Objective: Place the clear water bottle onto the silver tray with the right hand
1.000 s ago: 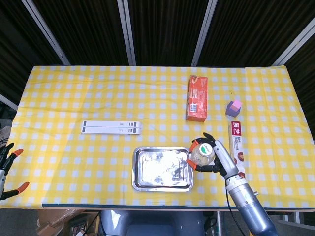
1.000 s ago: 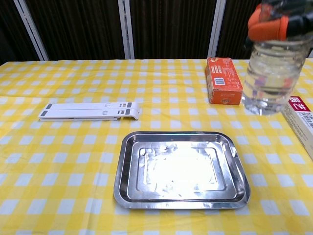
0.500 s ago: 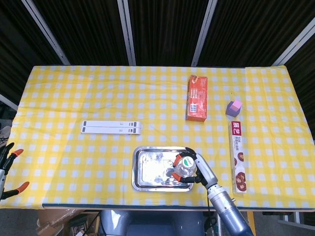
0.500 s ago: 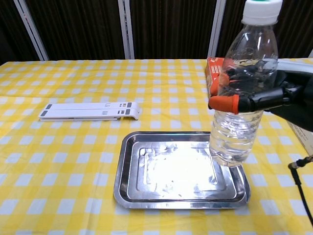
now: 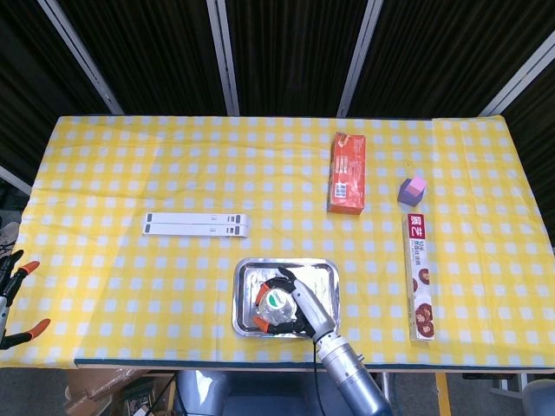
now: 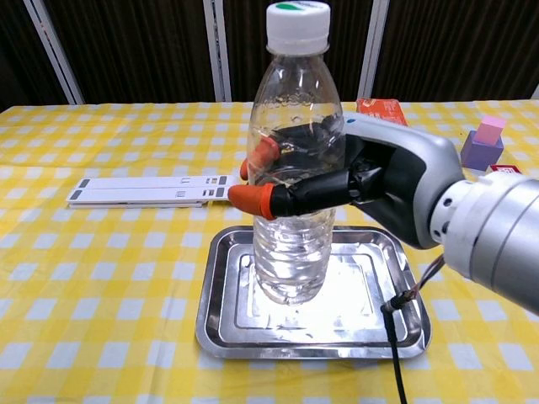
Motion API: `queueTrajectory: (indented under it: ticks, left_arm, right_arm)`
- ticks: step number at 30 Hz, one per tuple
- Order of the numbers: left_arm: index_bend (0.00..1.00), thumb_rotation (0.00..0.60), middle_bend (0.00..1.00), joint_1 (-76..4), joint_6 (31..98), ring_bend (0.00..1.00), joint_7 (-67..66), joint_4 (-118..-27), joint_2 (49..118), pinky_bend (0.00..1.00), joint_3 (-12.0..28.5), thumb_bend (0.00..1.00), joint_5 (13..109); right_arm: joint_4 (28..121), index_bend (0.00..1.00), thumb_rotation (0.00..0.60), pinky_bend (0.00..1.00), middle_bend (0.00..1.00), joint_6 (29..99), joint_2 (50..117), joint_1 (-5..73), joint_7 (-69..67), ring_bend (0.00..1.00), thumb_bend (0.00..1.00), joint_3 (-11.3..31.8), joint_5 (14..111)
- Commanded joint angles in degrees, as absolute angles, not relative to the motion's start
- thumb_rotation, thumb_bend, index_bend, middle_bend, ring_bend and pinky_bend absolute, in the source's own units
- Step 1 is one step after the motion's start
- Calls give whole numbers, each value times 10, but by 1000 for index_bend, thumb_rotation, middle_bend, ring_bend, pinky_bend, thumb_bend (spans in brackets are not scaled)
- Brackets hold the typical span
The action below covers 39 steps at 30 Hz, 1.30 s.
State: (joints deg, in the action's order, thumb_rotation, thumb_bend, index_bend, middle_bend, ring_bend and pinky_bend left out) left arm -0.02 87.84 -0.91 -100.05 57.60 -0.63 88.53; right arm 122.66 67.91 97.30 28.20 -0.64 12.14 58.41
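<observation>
Over silver tray (image 6: 217,324), near table's front edge, your right hand (image 6: 370,181) wraps clear water bottle (image 6: 294,168) at mid-body, orange fingertips (image 6: 250,199) curled round its front. Bottle upright, white cap up, base inside tray's rim; contact with tray floor unclear. Your left hand (image 5: 12,299) sits off table's left edge, fingers spread, holding nothing. Beyond tray: white folded stand (image 5: 197,224), orange box (image 5: 347,172), purple block (image 5: 412,188), long red-and-white box (image 5: 419,276).

Large characters are legible on the long red-and-white box.
</observation>
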Motion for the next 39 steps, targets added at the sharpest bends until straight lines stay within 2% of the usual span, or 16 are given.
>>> queueTrajectory:
  ticks: [1,6,8,11,14,19,23,28,39]
  left_arm:
    - [149,600,0,-1,876,0,-10,-1001,576,0,-7,202,886]
    - [149,600,0,-1,877,0,-15,-1003,577,0,-8,201,889]
    - [149,600,0,0,878,0,-16,-1002,578,0,-5,201,880]
    - [149,600,0,-1,875,0,-20,-1005,580,0,-3,201,873]
    - [149,600,0,0,876,0,-27,-1008,582,0,-4,201,876]
    - [149,600,0,0,876,0,-38,-1011,586,0,-6,201,879]
    - [149,600,0,-1,873,0,-42,-1012,586,0,-7,201,881]
    - [149,600,0,-1,874,0,-32,-1009,583,0,-7,201,881]
    - [149,600,0,-7,862,0,-18,-1002,579,0,-4,202,870]
  right_arm:
    - [1226,819,600,0,601,694,946,263,-26,289,637,128,576]
    - [1215,819,600,0,601,691,852,221,-95,291,637,131,595]
    - [1196,819,600,0,601,707,779,177,-159,291,637,133,605]
    - [1170,819,600,0,601,677,692,142,-275,291,637,127,660]
    - [1141,820,600,0,601,666,640,123,-354,291,637,132,691]
    - [1141,819,600,0,601,649,608,119,-409,291,637,131,721]
    - [1159,819,600,0,601,637,632,135,-372,291,637,121,733]
    - [1185,819,600,0,601,627,708,172,-278,291,637,116,707]
    - [1203,823,600,0,604,659,960,249,-29,293,637,96,611]
